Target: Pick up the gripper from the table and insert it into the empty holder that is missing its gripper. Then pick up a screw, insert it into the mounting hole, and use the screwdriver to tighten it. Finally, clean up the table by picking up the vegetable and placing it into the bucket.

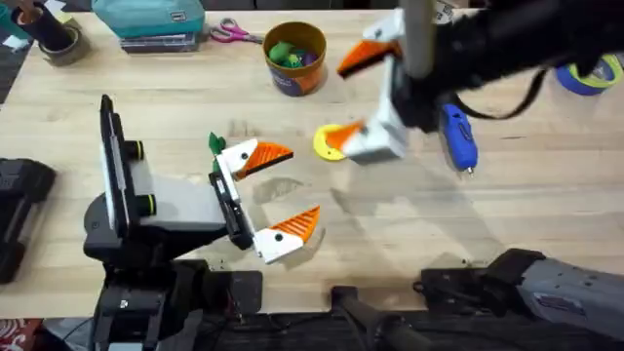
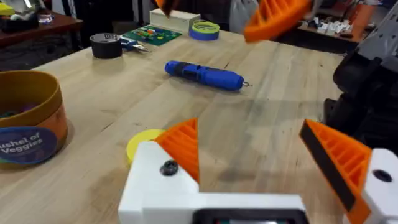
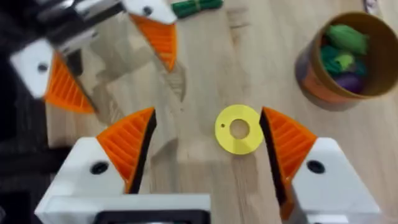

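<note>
Fingers on both of our arms stand wide apart and hold nothing. Our left gripper (image 1: 270,195) rests low over the front middle of the bench (image 1: 409,224), its two white blocks each bearing an orange ribbed wedge, one near (image 1: 261,156) and the other farther back. Our right gripper (image 1: 370,97) hangs above the bench farther back and to the right, and in its wrist view the two orange pads (image 3: 127,146) frame a flat yellow ring-shaped disc (image 3: 239,129) that lies on the wood between them. In the overhead view that disc (image 1: 329,142) sits just beside the lower white block of the right gripper. The screwdriver (image 1: 456,136) lies flat on the bench to the right of the right gripper, partly under the dark arm, with its thin tip toward the front edge; the left wrist view shows it (image 2: 205,74) lying alone on bare wood. The bucket (image 1: 294,57) stands upright near the back of the bench, and green and purple pieces lie inside it. A small green vegetable (image 1: 215,144) lies on the bench just beside the rear finger of the left gripper; the right wrist view also shows it (image 3: 196,6). A roll of blue and yellow tape (image 1: 588,76) lies at the far right.
</note>
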Motion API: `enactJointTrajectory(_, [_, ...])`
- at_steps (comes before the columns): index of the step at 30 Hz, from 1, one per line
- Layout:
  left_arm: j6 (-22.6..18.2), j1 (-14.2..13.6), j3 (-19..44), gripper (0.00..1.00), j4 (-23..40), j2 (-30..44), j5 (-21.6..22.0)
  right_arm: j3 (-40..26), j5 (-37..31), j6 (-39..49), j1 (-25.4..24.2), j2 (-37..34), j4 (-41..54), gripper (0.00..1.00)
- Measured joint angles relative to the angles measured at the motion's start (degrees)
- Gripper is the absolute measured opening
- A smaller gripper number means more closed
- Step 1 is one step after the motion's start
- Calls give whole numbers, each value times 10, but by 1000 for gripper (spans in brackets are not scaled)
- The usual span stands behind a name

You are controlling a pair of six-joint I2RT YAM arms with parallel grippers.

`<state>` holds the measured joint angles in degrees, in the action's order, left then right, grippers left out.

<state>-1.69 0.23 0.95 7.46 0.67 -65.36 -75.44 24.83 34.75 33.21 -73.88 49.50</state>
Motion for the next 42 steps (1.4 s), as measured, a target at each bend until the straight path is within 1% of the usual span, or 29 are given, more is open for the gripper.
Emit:
enactJointTrajectory(3, [0, 0, 0, 985, 0, 0, 0, 65, 82, 105, -49, 19, -11, 998])
enactJointTrajectory(6, [0, 0, 0, 985, 0, 0, 0, 123, 150, 180, -90, 24, -43, 998])
enactJointTrajectory(10, [0, 0, 0, 985, 0, 0, 0, 188, 228, 232, -138, 24, -88, 998])
enactJointTrajectory(13, [0, 0, 0, 985, 0, 0, 0, 210, 258, 251, -156, 24, -99, 998])
enactJointTrajectory(17, [0, 0, 0, 985, 0, 0, 0, 211, 273, 266, -158, 24, -106, 997])
enactJointTrajectory(42, [0, 0, 0, 985, 0, 0, 0, 211, 272, 275, -158, 24, -107, 998])
